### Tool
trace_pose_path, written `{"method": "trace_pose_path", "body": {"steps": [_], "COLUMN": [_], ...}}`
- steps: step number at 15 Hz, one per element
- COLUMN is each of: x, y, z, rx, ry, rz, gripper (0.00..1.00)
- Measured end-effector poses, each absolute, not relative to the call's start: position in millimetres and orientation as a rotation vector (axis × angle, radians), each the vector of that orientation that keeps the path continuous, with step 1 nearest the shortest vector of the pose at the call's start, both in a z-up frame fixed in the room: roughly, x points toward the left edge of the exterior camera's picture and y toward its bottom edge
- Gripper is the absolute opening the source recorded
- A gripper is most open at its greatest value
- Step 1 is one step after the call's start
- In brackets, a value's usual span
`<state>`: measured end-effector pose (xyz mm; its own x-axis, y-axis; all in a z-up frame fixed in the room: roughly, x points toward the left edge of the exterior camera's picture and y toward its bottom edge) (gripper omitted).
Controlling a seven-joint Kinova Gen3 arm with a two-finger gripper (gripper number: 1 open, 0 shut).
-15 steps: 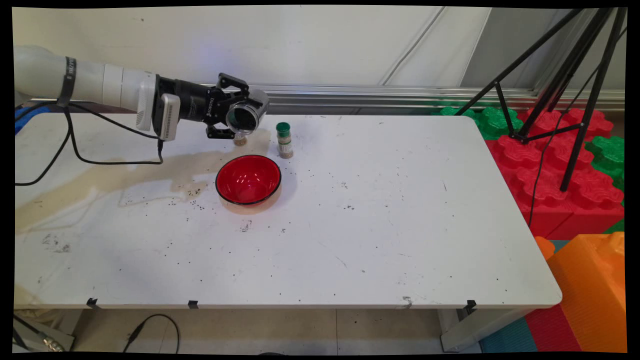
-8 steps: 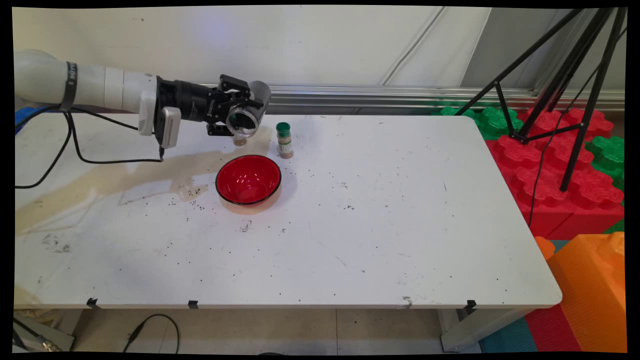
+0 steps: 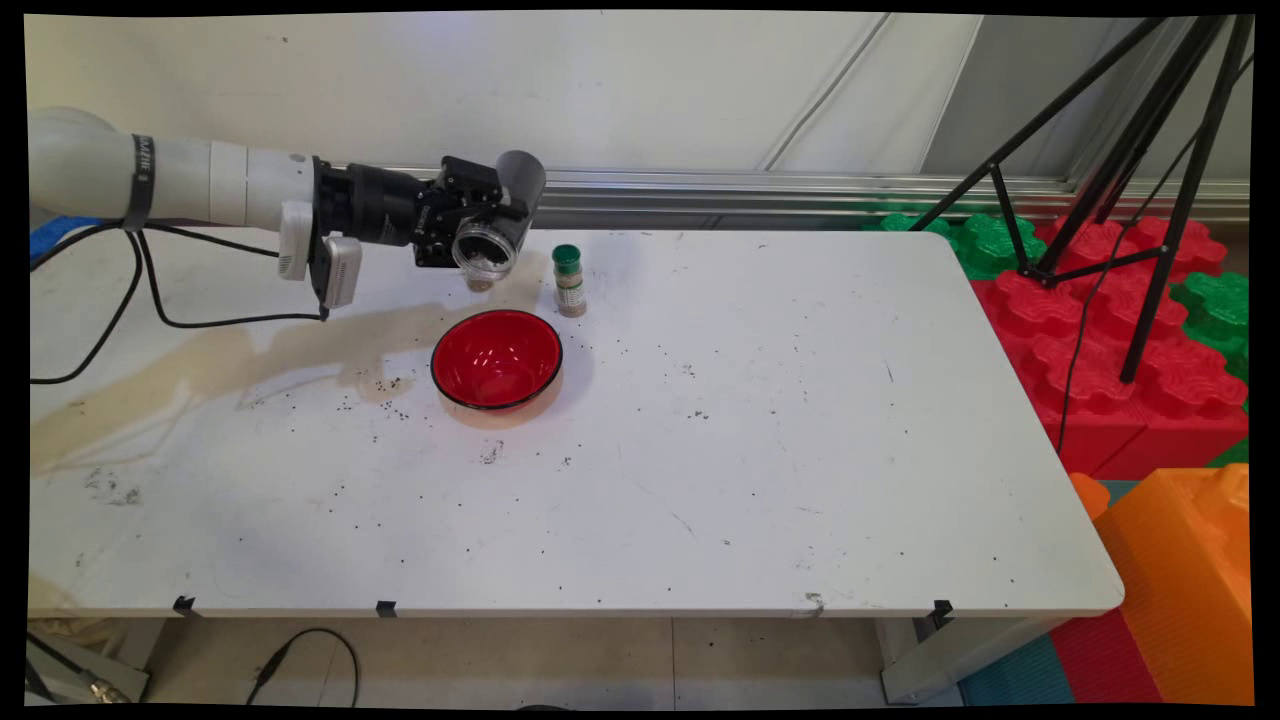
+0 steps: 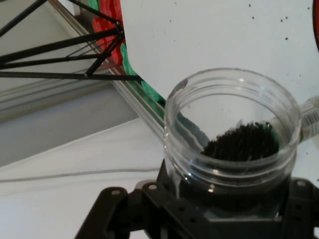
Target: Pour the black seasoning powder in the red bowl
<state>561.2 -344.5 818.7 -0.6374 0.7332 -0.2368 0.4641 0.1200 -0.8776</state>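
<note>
The gripper reaches out level from the left, above the far part of the table, its fingers closed round a clear jar. The jar lies tipped on its side with its open mouth turned toward the near edge and slightly downward. In the hand view the jar fills the space just ahead of the linkage, and a heap of small dark grains rests against its lower wall, close to the rim.

Below the hand and a little nearer the camera stands a red bowl, which looks empty. Just to the right of the hand, and lower, a small bottle with a green cap stands upright on the table. Dark specks lie scattered around the bowl.

The mouth seems to hang behind the bowl's far rim rather than over it, so any further tilt could send grains onto the table. The bottle stands close enough that a sideways swing might knock it over.
</note>
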Motion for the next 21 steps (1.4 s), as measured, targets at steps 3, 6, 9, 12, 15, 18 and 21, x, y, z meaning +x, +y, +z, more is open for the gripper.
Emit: {"method": "trace_pose_path", "body": {"steps": [3, 6, 9, 12, 15, 18, 21], "x": [560.9, 560.6, 560.5, 560.3, 560.0, 559.5, 559.2], "y": [-342.9, -341.0, -339.0, -337.2, -336.0, -335.6, -335.1], "z": [817.3, 816.6, 815.9, 815.1, 814.4, 813.9, 813.6], "rx": [-1.249, -1.301, -1.345, -1.395, -1.441, -1.472, -1.501], "ry": [-2.131, -2.117, -2.104, -2.089, -2.074, -2.063, -2.051], "rz": [1.561, 1.586, 1.607, 1.630, 1.651, 1.666, 1.679], "gripper": [0.00, 0.00, 0.00, 0.00, 0.00, 0.00, 0.00]}}
